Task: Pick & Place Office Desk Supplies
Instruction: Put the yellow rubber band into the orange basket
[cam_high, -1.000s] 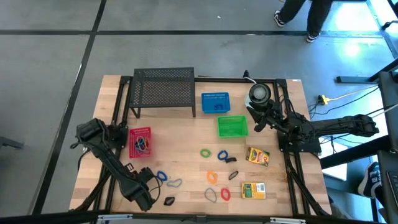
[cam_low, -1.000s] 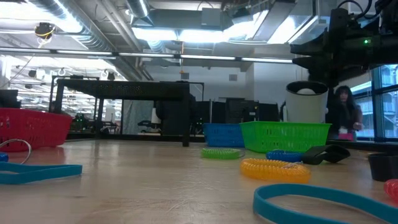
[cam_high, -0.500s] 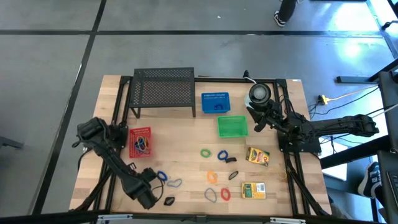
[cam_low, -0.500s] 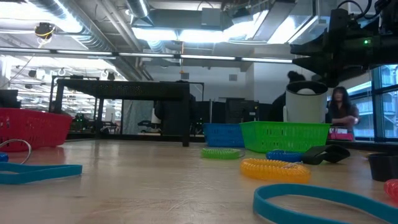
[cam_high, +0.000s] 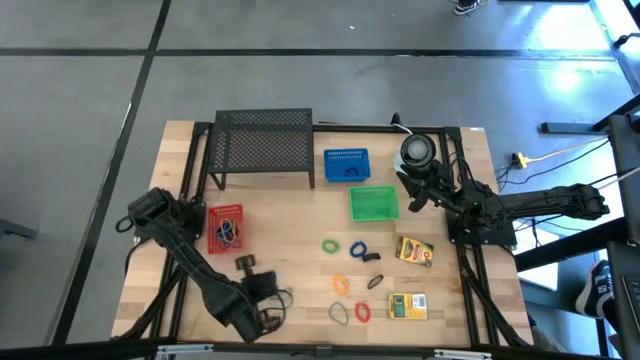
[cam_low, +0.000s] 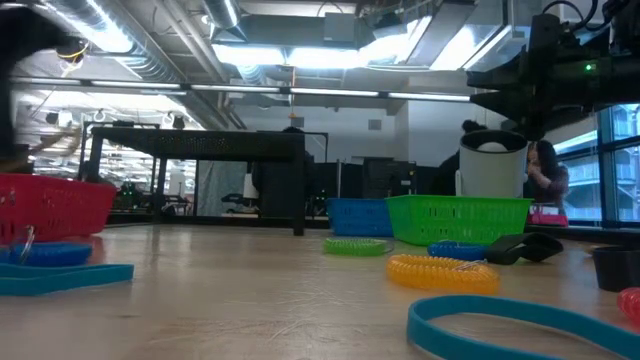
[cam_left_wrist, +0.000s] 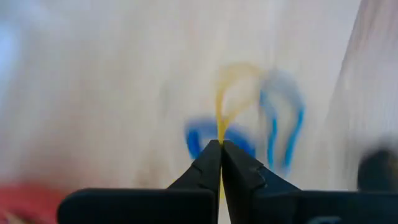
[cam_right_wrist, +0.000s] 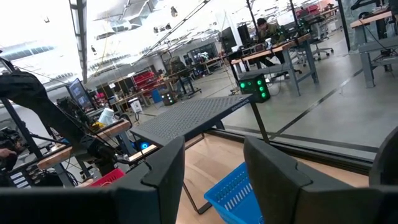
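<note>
- Tan rubber band (cam_left_wrist: 231, 93) sits pinched between the pressed-together fingers of the left gripper (cam_left_wrist: 221, 149), above blue loops (cam_left_wrist: 283, 127) at the table's front-left.
- Right gripper (cam_right_wrist: 211, 165) waits spread near the blue basket (cam_high: 346, 165).
- Risk: the thin band could slip free during transfer.

Grey tiled floor (cam_high: 80, 150) w/ dark seams, ceiling strip lights (cam_low: 300, 55), desks (cam_right_wrist: 280, 53) + big windows (cam_low: 620, 165) beyond.
</note>
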